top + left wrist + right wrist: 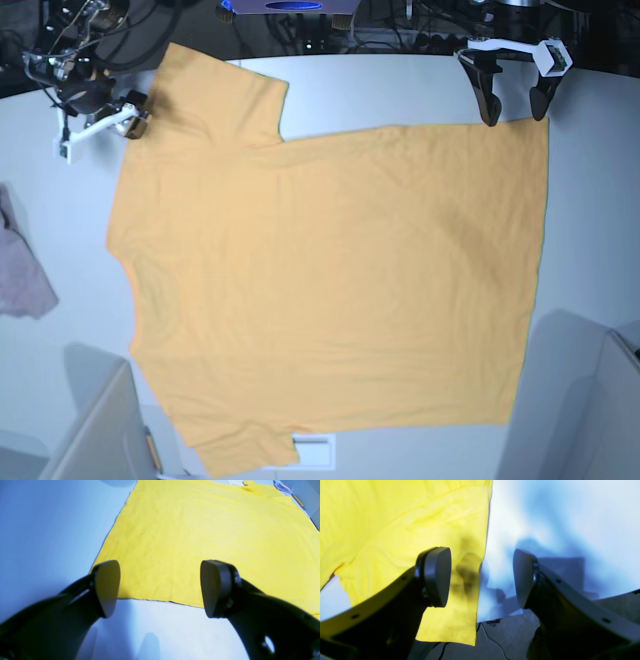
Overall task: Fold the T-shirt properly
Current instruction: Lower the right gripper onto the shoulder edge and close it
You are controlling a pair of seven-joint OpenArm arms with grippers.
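The T-shirt point(330, 290) lay spread flat and plain side up across the white worktop point(590, 200), no fold made yet; every fold remained. One sleeve seemed to overhang the worktop's edge. The left gripper point(516, 108) hovered wide open and empty at the hem corner. The right gripper point(482, 580) hung wide open and empty over that sleeve's edge.

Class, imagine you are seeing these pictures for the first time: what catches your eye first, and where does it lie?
The big orange-yellow T-shirt spread flat across most of the white table, plain side up. The left gripper hangs open at the shirt's hem corner on the base view's right; the right gripper is open by a sleeve at upper left. A small pinkish cloth lies at the left edge.
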